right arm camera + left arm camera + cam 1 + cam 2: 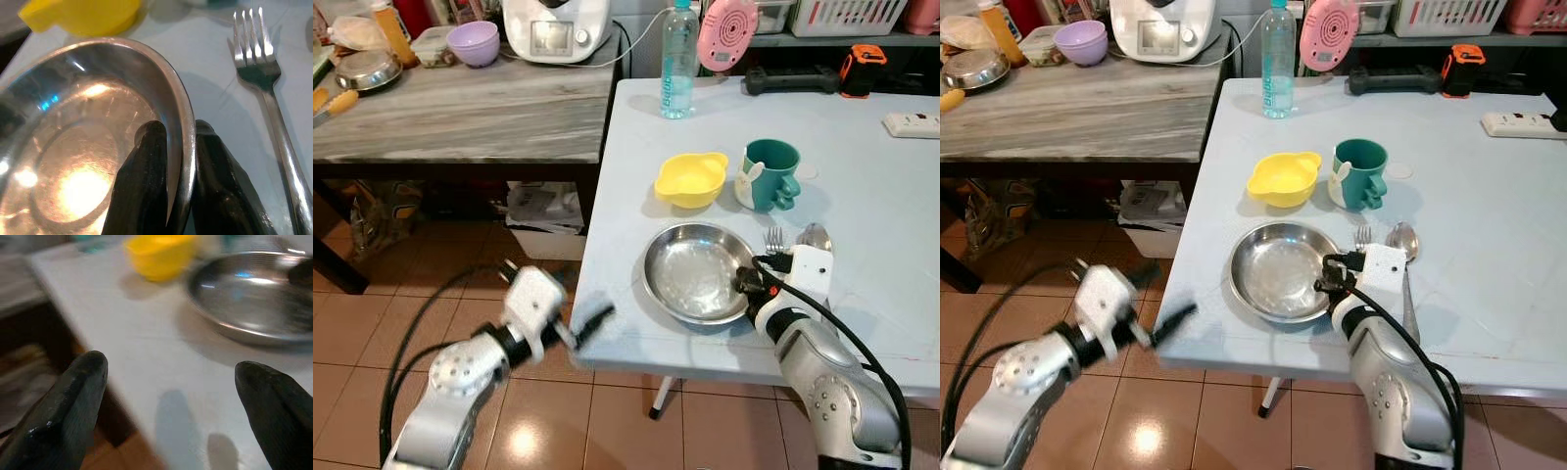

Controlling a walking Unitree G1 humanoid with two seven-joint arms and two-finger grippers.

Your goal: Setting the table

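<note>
Right claw (168, 166) pinched onto the near right rim of a steel plate (690, 274), 1 finger inside the rim and 1 outside, as seen from the right wrist. Plate flat on the light blue bench (871, 166), close to its front edge. Just right of the plate, a fork (773, 238) and a spoon (814, 237) lying side by side, partly hidden behind the right wrist. Beyond the plate, a yellow bowl (691, 178) beside a teal mug (770, 173); further back, a clear water bottle (679, 61). Left claw (171, 396) spread wide and holding nothing, poised at the bench's front left corner, blurred in both eye views.
</note>
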